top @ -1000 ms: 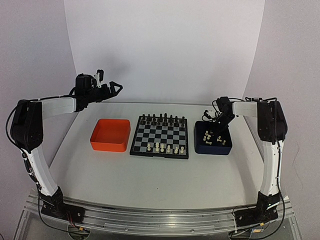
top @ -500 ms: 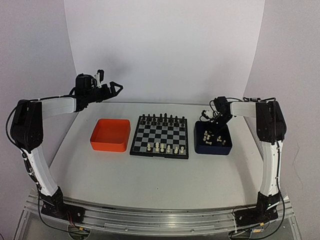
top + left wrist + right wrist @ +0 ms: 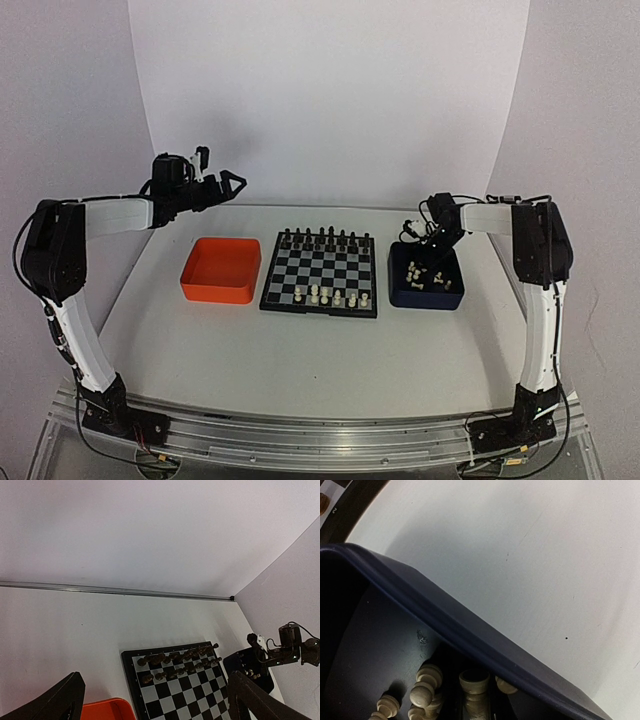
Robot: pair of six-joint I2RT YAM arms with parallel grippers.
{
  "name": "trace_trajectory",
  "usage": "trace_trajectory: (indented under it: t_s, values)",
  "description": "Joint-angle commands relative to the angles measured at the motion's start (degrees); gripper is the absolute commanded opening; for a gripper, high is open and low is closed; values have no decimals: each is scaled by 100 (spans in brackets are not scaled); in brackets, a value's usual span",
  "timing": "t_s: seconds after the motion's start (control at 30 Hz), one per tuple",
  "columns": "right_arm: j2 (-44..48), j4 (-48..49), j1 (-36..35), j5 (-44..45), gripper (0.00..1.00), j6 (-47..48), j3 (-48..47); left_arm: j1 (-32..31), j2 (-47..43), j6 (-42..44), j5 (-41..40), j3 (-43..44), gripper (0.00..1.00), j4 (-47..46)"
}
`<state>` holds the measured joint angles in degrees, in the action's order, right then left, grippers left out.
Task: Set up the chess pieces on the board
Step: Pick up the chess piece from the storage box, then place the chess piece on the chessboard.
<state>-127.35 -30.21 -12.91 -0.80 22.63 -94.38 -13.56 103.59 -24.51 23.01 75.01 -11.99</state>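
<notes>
The right gripper point(image 3: 432, 258) is now sitting as low in the blue tray as a second ago, down among the white pieces point(image 3: 415, 272) lying loose inside it. Its jaws have just narrowed. Whether they are already pinching a piece I cannot tell: the top view is too small, and the right wrist view is showing only the tray's rim, with a few pieces point(image 3: 422, 692) right under the camera. This is looking like a pick in progress, so one more piece may be about to leave the tray.

The board point(image 3: 318, 309) is lying just to the left of that gripper, touching nothing it holds. Black pieces point(image 3: 320, 238) are filling the board's far rows, while only part of a white row is standing along its near edge, so the white side is still needing most of its pieces.

The right arm is reaching out flat from its shoulder, wrist bending steeply down into the tray.

The left gripper point(image 3: 222, 168) is hardly shifting at all. It is hanging high with jaws spread wide and nothing between them, the orange tray point(image 3: 220, 268) below and in front of it on the desk point(image 3: 300, 350).
</notes>
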Motion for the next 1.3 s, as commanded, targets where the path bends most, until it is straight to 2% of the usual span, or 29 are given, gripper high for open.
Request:
trace_trajectory:
  t_s: [0.0,0.4,0.57,0.67,0.77,0.87,1.03,1.27]
  values:
    - [320,7,-32,79,1,-75,197,-45,-324,-25,236,-147,100,-261]
    - [1882,24,-31,53,0,-379,1125,-297,-676,185,308,-245,100,-242]
    - [2616,75,-33,-81,0,-791,1322,-468,-855,236,392,-285,100,-292]
    - [3119,359,-36,-484,0,-1489,1422,-635,-881,141,515,-273,100,-461]
    - [3628,1314,-78,-1233,0,-2649,1815,-952,-831,72,601,-191,100,-599]
    - [3917,2158,-212,-1467,0,-3683,2096,-1297,-730,-31,617,-84,100,-756]
    - [4050,3485,-543,-1537,0,-5612,2375,-1905,-540,-442,751,-46,100,-1388]
    - [3865,5472,-1450,-1013,0,-7709,2628,-2742,-42,-1302,823,105,100,-2622]
